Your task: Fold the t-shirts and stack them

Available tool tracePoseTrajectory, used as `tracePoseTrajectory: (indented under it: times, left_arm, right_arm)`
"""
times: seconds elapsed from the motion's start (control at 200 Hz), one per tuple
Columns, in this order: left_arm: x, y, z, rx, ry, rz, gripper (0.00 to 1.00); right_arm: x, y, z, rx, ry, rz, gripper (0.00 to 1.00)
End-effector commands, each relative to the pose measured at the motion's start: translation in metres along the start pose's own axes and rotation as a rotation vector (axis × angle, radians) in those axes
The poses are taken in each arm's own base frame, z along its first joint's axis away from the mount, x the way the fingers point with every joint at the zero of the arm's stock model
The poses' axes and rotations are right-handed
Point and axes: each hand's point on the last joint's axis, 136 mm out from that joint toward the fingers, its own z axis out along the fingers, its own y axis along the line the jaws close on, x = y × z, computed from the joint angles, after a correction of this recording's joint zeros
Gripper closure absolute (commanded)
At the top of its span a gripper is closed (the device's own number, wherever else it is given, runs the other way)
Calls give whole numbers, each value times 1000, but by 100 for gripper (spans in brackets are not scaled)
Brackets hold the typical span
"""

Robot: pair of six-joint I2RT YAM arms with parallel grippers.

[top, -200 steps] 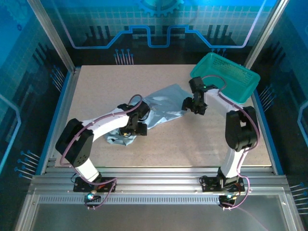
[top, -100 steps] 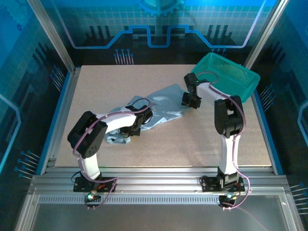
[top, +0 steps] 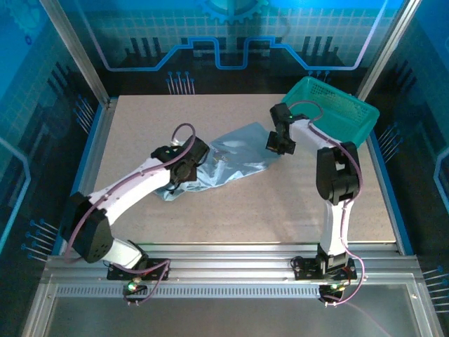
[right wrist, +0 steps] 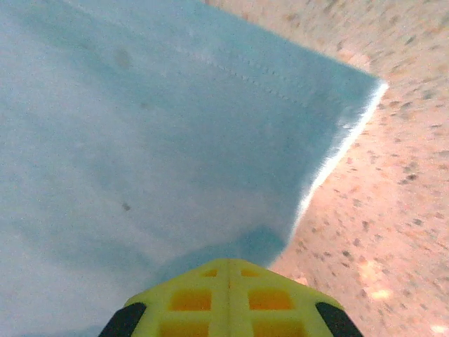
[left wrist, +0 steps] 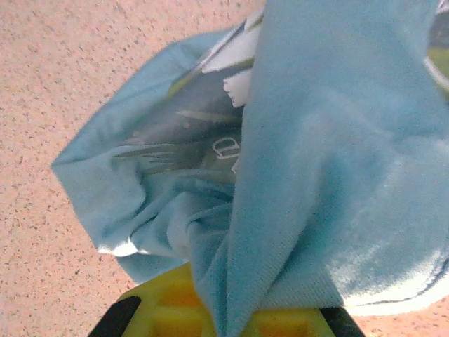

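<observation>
One speckled counter [top: 316, 203] carries a crumpled pale blue t-shirt [top: 231, 158], which lies slantwise across its middle between the two arms. A teal mesh basket [top: 354, 130] sits at the far right corner, near the shirt's upper end. The left hand [top: 184, 174] is clamped on bunched fabric at the shirt's lower left end. The right hand [top: 279, 144] is pinched together on the hemmed corner at the upper right end.

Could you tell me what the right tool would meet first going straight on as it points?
The t-shirt: its fabric lies directly ahead of the right tool, apparently touching it, though depth is unclear.
</observation>
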Motion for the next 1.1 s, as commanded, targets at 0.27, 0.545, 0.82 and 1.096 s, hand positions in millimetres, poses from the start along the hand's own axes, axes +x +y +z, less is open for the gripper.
tracePoseTrajectory:
  times: [0.27,0.545,0.82,1.096]
  left_arm:
    - [-2,28,-32,30,-52,-76,100]
    - [1,38,-41,45,-77,-101,100]
    - [-16,39,-57,86,-136,-128,100]
    - [-67,49,-100,151,-315,-231,100]
  right_arm:
    - [26,-23,12,49,85,152,39]
    - [15,-4,50,57,136,205,44]
    - [-4,6,25,35,51,211,100]
    - [-49,22,-110,-134,-220,179,100]
